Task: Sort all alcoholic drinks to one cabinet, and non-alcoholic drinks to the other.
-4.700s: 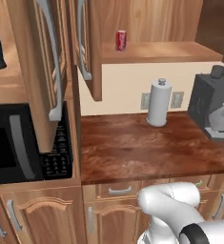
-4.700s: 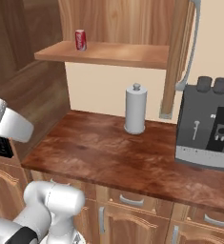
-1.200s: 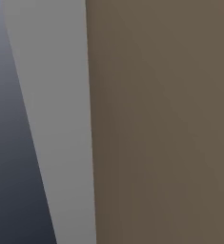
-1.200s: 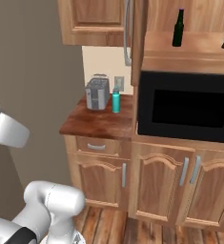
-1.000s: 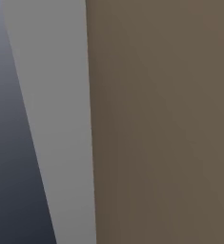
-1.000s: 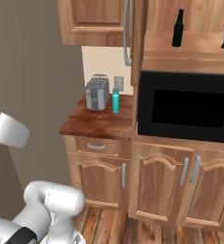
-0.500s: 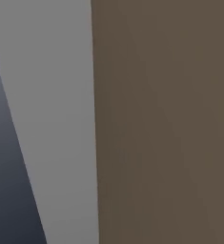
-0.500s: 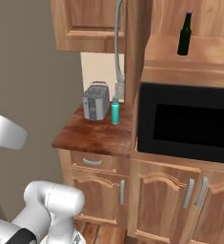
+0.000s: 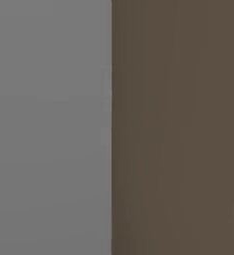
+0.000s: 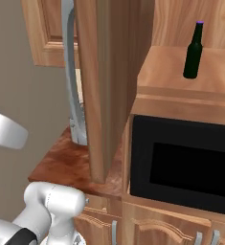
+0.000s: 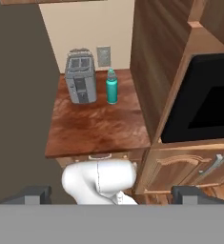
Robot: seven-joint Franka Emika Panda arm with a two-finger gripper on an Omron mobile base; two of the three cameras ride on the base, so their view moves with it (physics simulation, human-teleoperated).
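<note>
Teal bottle (image 11: 112, 86), grey cap, upright on counter (image 11: 99, 125) just right of toaster (image 11: 80, 76), near back wall. Risk: open cabinet door (image 10: 106, 81) hangs betw. arm and bottle, reach could clip it or tip bottle into toaster. Green bottle (image 10: 194, 50), purple cap, stands on shelf above microwave (image 10: 185, 165). Gripper (image 11: 111, 196) spread wide, empty.

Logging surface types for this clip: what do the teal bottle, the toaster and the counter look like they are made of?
Teal bottle: probably plastic or coated metal; even matte colour, grey cap.
Toaster: looks like brushed metal; grey, dull sheen, darker front panel.
Counter: polished reddish-brown wood or stone look; mottled pattern with soft glare.
All rendered, so these are guesses.
</note>
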